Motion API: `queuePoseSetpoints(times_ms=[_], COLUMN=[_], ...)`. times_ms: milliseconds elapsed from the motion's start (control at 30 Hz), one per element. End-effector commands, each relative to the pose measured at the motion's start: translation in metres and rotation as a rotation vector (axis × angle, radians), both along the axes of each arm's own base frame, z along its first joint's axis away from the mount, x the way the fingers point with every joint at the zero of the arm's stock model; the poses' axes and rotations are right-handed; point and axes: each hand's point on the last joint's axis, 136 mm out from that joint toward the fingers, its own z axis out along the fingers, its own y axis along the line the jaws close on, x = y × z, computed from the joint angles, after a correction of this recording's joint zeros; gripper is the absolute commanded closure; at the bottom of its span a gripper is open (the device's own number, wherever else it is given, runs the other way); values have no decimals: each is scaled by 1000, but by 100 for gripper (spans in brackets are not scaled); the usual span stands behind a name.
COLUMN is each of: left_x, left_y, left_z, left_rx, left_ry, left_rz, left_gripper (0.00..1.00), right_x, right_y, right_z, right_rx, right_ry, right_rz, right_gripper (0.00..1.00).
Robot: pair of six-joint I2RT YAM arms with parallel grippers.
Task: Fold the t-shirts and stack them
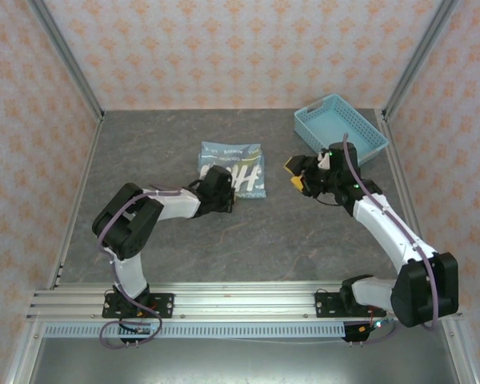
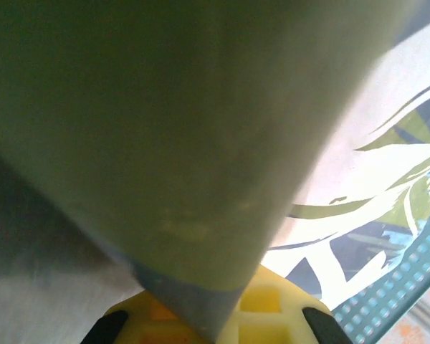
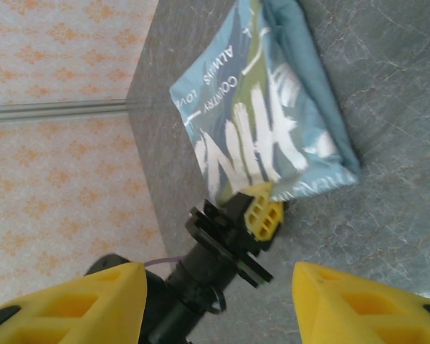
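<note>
Left gripper [image 1: 222,190] low at t-shirt [image 1: 244,160] edge, jaws perhaps around cloth.

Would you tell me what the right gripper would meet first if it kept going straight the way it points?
Probably the folded t-shirt, at its edge beside the left gripper, though depth is unclear.

One folded t-shirt [image 1: 238,164], possibly several stacked; one basket [image 1: 340,128].

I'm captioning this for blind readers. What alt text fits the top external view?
A folded teal-blue t-shirt with white lettering lies mid-table, the left gripper on its near edge. The right gripper, open, hangs to the shirt's right, in front of a light blue basket at the far right corner of the grey table.
</note>
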Motion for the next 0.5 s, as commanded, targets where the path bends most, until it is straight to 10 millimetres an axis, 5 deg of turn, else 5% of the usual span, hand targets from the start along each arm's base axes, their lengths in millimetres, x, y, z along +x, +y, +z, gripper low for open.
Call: queuePoseSetpoints(times_ms=[0, 333, 467], left_x=[16, 57, 86], left_y=[67, 244, 290], left_z=[9, 21, 12], left_rx=[120, 283, 287], left_ry=[-24, 4, 1], left_rz=[65, 36, 27], left_gripper=[100, 100, 100], right_x=[-8, -3, 4], right_y=[-7, -7, -4], right_z=[-2, -3, -6], right_rx=[-42, -53, -44], right_ry=[-1, -6, 3], right_rz=[4, 6, 3], right_gripper=[44, 45, 45])
